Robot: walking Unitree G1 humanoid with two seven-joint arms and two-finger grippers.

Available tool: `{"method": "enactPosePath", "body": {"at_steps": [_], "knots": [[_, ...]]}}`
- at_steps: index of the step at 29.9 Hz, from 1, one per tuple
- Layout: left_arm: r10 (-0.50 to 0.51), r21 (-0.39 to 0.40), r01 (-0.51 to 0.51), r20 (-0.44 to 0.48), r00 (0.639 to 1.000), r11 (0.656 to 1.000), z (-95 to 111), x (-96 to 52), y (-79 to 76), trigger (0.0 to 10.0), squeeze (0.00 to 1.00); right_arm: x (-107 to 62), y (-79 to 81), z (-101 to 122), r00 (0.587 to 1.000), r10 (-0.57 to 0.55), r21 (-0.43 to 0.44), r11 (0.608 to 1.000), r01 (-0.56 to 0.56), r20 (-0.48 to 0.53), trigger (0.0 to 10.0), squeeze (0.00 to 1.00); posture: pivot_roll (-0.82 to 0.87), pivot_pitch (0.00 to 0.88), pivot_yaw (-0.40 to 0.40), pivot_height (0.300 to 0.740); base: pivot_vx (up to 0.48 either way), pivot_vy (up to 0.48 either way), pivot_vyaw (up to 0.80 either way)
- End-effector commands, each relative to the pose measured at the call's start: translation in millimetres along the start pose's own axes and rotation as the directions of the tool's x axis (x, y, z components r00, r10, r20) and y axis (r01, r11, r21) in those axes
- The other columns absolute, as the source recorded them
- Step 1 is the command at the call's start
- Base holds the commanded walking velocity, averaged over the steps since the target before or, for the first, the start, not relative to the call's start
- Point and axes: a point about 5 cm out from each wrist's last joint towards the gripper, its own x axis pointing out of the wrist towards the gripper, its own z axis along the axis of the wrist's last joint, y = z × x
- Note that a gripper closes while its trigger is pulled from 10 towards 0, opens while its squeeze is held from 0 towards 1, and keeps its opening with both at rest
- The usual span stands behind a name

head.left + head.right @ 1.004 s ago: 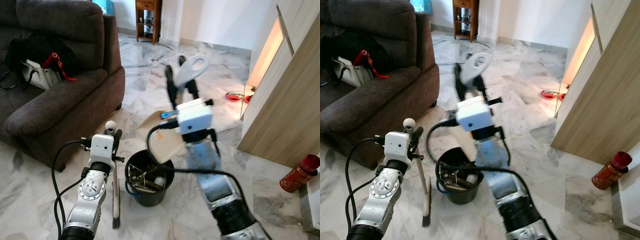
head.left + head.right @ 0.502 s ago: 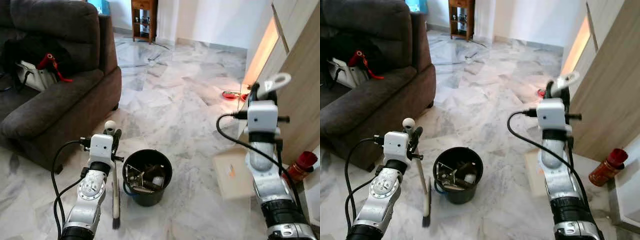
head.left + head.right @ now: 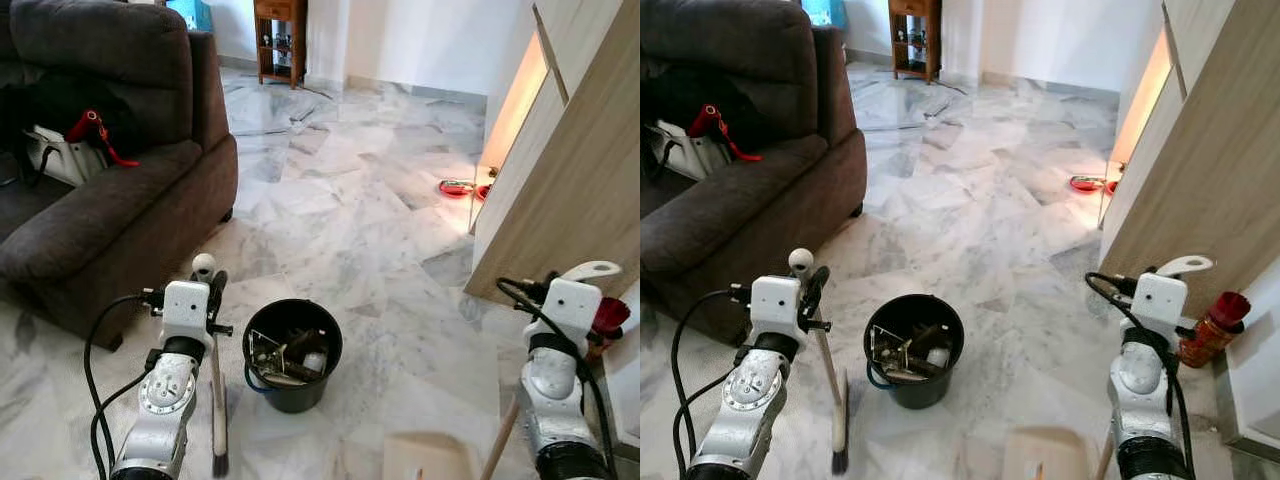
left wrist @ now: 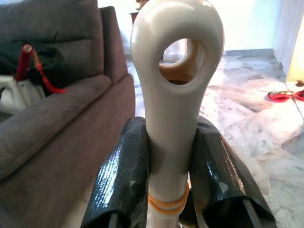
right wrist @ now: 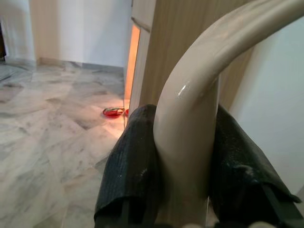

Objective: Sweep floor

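Dustpan point(image 3: 428, 458) now floor-low beside right tool point(image 5: 183, 156), formerly raised.

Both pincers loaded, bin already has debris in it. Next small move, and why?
Probably lower the dustpan flat onto the floor. The right pincer is shut on its handle and the pan hangs low near the bucket, while the left pincer holds the brush upright, bristles at the floor, ready to sweep into it.
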Motion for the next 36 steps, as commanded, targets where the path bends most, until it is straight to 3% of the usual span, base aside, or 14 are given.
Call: {"method": "enactPosePath", "body": {"at_steps": [1, 3, 5, 17, 31, 36], "knots": [[0.023, 0.007, -0.023, 0.044, 0.999, 1.0, 7.6, 0.0, 5.0, 10.0, 0.0, 7.3, -1.5, 11.2, 0.999, -0.016, 0.099, 0.995, 0.012, 0.036, 10.0, 0.0, 0.1, 0.0, -0.046, 0.74, 0.0, 0.0, 0.0], [0.033, 0.004, -0.033, 0.041, 0.999, 0.999, 7.0, 0.0, 5.4, 10.0, 0.0, 9.1, 3.3, 10.7, 0.999, 0.044, 0.15, 0.988, -0.045, 0.015, 10.0, 0.0, 0.1, 0.0, -0.055, 0.74, 0.0, 0.0, 0.0], [0.044, -0.001, -0.044, 0.035, 0.998, 0.999, 5.5, -0.1, 5.2, 10.0, 0.0, 9.1, 4.8, 10.0, 0.998, 0.064, 0.146, 0.987, -0.065, 0.013, 10.0, 0.0, 0.1, 0.0, -0.061, 0.74, 0.0, 0.0, 0.0], [0.053, -0.026, -0.053, 0.012, 0.999, 0.998, 0.8, -0.7, 2.9, 10.0, 0.0, 7.6, 0.2, 7.6, 0.997, 0.069, 0.156, 0.985, -0.071, 0.016, 10.0, 0.0, 0.07, 0.0, -0.056, 0.74, 0.0, 0.0, 0.0], [0.057, -0.044, -0.057, 0.01, 0.998, 0.997, 0.9, 0.7, 4.1, 10.0, 0.0, 3.0, 11.1, 5.5, 0.995, 0.095, 0.161, 0.982, -0.095, 0.008, 10.0, 0.0, 0.08, 0.0, -0.044, 0.74, 0.0, 0.0, 0.0], [0.051, -0.049, -0.05, 0.015, 0.999, 0.998, 2.0, 1.5, 1.0, 10.0, 0.0, 6.4, 10.2, 9.4, 0.996, 0.088, 0.162, 0.983, -0.09, 0.017, 10.0, 0.0, 0.08, 0.0, -0.044, 0.74, -0.323, 0.0, 0.0]]}}
